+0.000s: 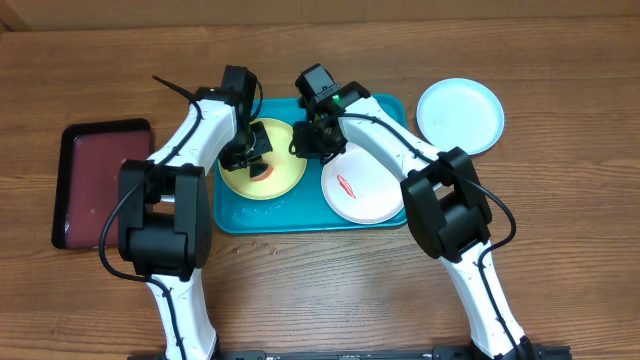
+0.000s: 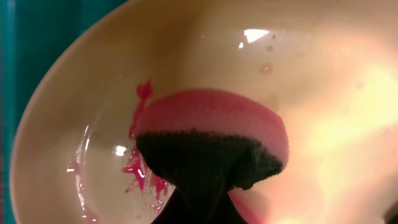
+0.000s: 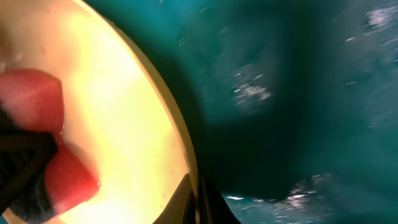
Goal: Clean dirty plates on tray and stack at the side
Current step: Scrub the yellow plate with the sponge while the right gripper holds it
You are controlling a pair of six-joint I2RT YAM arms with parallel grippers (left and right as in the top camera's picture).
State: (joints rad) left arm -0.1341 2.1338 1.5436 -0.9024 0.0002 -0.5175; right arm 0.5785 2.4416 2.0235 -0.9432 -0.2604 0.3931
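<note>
- The left arm [image 1: 190,140] has smooth white link shells and chunky black joint housings.
- The right arm [image 1: 395,150] has the same white-and-black build.
- The left gripper [image 1: 257,160] and the right gripper [image 1: 305,145] are black and boxy.
- A small green light [image 1: 338,98] glows at 4 o'clock of the right wrist's black block.
- A thin black cable [image 1: 104,240] loops out at 9 o'clock of the left elbow.

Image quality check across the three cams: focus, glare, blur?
Overhead: sharp and evenly lit, only soft shadows on the tray. Left wrist: very close, soft focus on the sponge, small glare spots on the wet yellow-green plate, right side washed out. Right wrist: blurred throughout, tray speckled with smeared highlights, plate overexposed near its rim.
</note>
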